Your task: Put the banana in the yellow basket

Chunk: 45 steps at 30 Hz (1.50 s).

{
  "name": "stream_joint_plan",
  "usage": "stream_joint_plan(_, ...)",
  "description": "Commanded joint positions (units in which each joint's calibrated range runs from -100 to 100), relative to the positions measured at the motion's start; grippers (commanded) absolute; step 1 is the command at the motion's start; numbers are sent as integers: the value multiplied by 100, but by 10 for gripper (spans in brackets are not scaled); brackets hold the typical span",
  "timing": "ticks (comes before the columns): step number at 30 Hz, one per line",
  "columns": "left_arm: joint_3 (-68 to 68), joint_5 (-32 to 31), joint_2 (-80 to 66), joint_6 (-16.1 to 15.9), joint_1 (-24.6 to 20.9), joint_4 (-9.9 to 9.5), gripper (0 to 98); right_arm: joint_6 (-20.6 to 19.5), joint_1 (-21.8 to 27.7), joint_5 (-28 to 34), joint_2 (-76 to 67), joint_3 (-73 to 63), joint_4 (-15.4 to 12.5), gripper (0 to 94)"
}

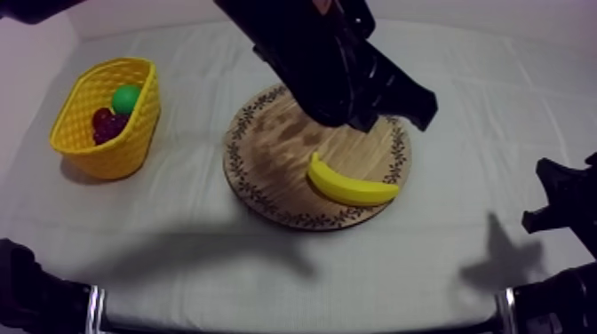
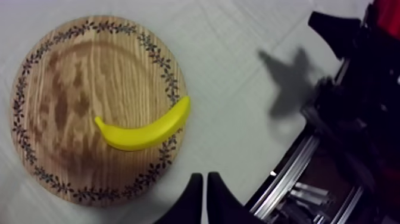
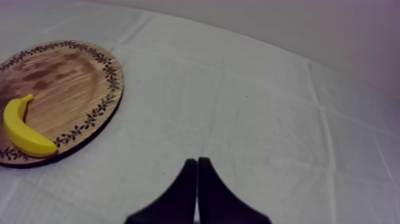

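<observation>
A yellow banana (image 1: 351, 184) lies on the near right part of the round wooden board (image 1: 271, 151) in the middle of the table. My left arm reaches in from the far side, and my left gripper (image 1: 423, 107) hangs above the board's far right rim. In the left wrist view its fingers (image 2: 203, 177) lie together as a narrow wedge, shut on nothing, high over the cloth beside the board (image 2: 71, 89) and the banana (image 2: 146, 128). My right gripper (image 3: 196, 162) is shut and rests low at the table's right edge (image 1: 560, 191), apart from the board (image 3: 65, 77) and banana (image 3: 21, 132).
The yellow basket (image 1: 115, 151) stands at the far left and holds a green fruit (image 1: 127, 98) and dark red grapes (image 1: 108, 124). Open cloth lies between the basket and the board. The table's metal front edge (image 2: 291, 173) runs well away from my left gripper.
</observation>
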Motion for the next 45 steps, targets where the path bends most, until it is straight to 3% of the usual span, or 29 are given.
stream_joint_plan(1, -88, 99, 38, -1607, 9, 18, 1, 0, 2, 5, 0, 1, 0, 3)
stream_joint_plan(6, -389, 353, 146, -2584, 89, -87, 1, 0, 2, 5, 0, 1, 0, 3)
stream_joint_plan(11, -499, 435, 202, -3005, 179, -193, 1, 0, 2, 5, 0, 1, 0, 3)
stream_joint_plan(15, -471, 545, 223, -2927, 199, -254, 1, 0, 2, 5, 0, 1, 0, 3)
stream_joint_plan(19, -436, 621, 251, -3060, 207, -320, 48, 0, 2, 5, 0, 1, 0, 3)
stream_joint_plan(24, -582, 760, 335, -3209, 246, -475, 261, 0, 2, 5, 0, 1, 0, 3)
stream_joint_plan(30, -733, 802, 471, -2962, 332, -815, 577, 0, 2, 5, 0, 1, 0, 3)
stream_joint_plan(34, -755, 806, 563, -2846, 334, -906, 746, 0, 2, 5, 0, 1, 0, 3)
stream_joint_plan(40, -802, 807, 738, -2767, 335, -924, 877, 0, 2, 5, 0, 1, 0, 3)
stream_joint_plan(45, -794, 765, 965, -2753, 312, -929, 889, 0, 2, 5, 0, 1, 0, 3)
